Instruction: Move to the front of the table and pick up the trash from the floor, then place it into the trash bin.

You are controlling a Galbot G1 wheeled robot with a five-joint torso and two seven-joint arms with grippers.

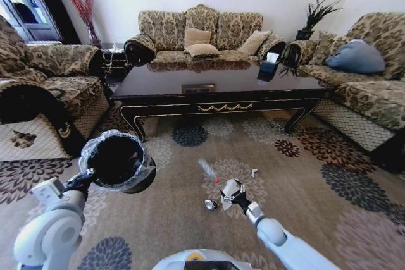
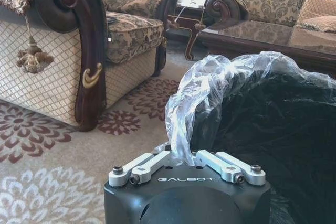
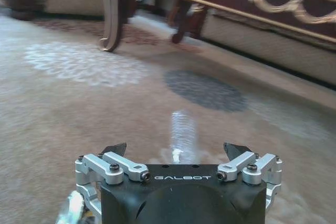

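The dark glossy table [image 1: 215,83] stands ahead, with its gold-trimmed apron [image 3: 273,3] close in the right wrist view. My left gripper [image 1: 93,174] is shut on the rim of the black trash bin [image 1: 107,140] and holds it above the carpet. The fingers [image 2: 157,162] pinch the clear liner [image 2: 210,87]. My right gripper [image 1: 233,195] is low over the carpet and open [image 3: 176,149], above a crumpled white paper [image 1: 228,187]. A silvery can [image 1: 209,205] lies just to its left [image 3: 71,208]. A clear plastic bottle lies just ahead of it [image 3: 181,127]. A tiny white scrap [image 1: 254,172] lies to the right.
Patterned sofas surround the carpet: one at the left [image 1: 44,86], one behind the table [image 1: 202,36], one at the right [image 1: 373,86]. A carved sofa arm [image 2: 86,51] stands near the bin. Open carpet [image 1: 316,194] stretches to the right.
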